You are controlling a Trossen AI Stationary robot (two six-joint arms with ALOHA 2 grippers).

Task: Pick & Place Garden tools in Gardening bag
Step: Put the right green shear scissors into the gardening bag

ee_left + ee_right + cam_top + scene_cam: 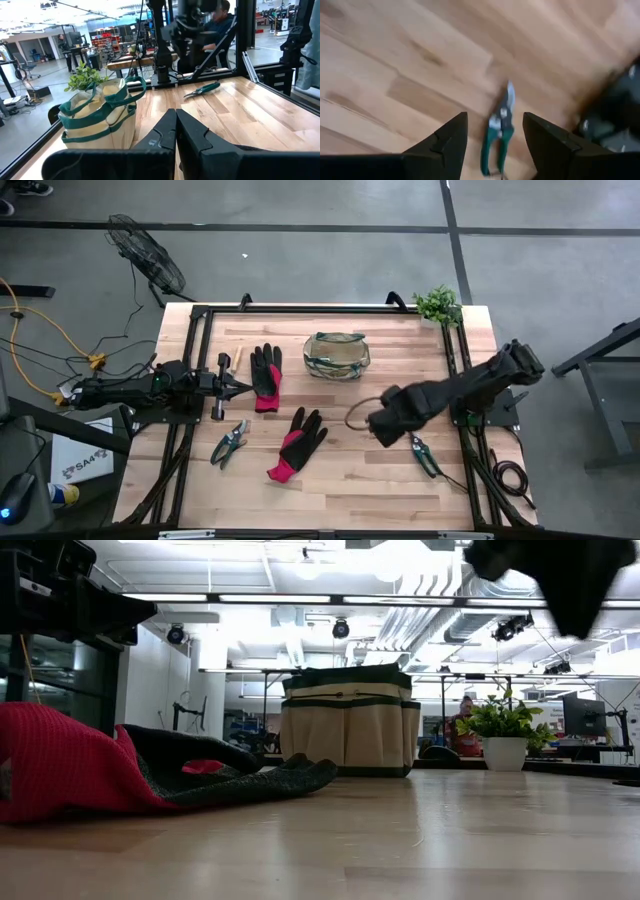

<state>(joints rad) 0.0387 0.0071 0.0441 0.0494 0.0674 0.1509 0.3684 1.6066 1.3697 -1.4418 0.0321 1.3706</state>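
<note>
Right gripper [385,420] hangs above the table [400,480] at about four o'clock from the gardening bag [337,355], seen from above. A pruner [424,454] lies just off the gripper at its five o'clock. Left gripper [238,387] rests at the table's nine o'clock side, fingers together, beside a glove [266,375]. A second glove [297,442] and a second pruner [229,443] lie nearer the front edge.

At table height, a red-and-black glove [120,770] fills the foreground; the bag [347,720] stands upright behind it, a potted plant [503,735] at its three o'clock.

Left wrist camera: closed fingers [175,135], the bag [100,120] and a far pruner [202,89].

Right wrist camera: fingers [450,142] spread apart, empty, with the green-handled pruner [499,131] on the wood between them.
</note>
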